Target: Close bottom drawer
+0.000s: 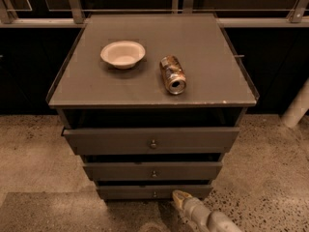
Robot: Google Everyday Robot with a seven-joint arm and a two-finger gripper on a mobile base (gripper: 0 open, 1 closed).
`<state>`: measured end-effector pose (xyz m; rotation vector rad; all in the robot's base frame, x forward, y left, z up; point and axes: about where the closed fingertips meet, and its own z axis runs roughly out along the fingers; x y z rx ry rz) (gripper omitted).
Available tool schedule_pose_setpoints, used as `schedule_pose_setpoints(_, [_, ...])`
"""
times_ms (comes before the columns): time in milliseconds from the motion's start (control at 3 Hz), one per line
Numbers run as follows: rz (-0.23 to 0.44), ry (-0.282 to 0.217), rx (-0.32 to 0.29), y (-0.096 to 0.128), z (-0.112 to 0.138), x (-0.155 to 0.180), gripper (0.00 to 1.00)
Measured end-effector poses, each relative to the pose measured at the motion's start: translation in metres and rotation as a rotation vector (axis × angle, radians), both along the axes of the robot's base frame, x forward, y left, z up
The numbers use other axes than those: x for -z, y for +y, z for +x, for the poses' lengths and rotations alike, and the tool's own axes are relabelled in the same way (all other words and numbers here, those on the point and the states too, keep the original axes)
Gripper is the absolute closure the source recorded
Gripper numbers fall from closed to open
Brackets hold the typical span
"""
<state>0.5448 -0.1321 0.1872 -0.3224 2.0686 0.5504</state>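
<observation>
The bottom drawer (125, 192) is the lowest and narrowest of three grey-brown drawers, with a short front and a small round knob (154, 194). It stands pulled out a little, less far than the two drawers above it. My gripper (179, 197) comes up from the bottom edge of the view. Its tip sits at the drawer's front panel, just right of the knob, touching or nearly touching it.
The middle drawer (152, 171) and the top drawer (151, 140) also stand open. On the cabinet top (96, 88) are a white bowl (122, 54) and a can (173, 74) lying on its side. Speckled floor surrounds the cabinet; a white post (296, 105) stands at right.
</observation>
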Motion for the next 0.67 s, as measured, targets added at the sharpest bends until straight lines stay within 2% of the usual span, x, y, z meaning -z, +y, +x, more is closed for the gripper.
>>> schedule_pose_setpoints(333, [0.096,0.074,-0.03,-0.053,-0.026,-0.036,1.0])
schedule_pose_setpoints(667, [0.135,0.073,-0.088,-0.048,-0.033,-0.049,0.82])
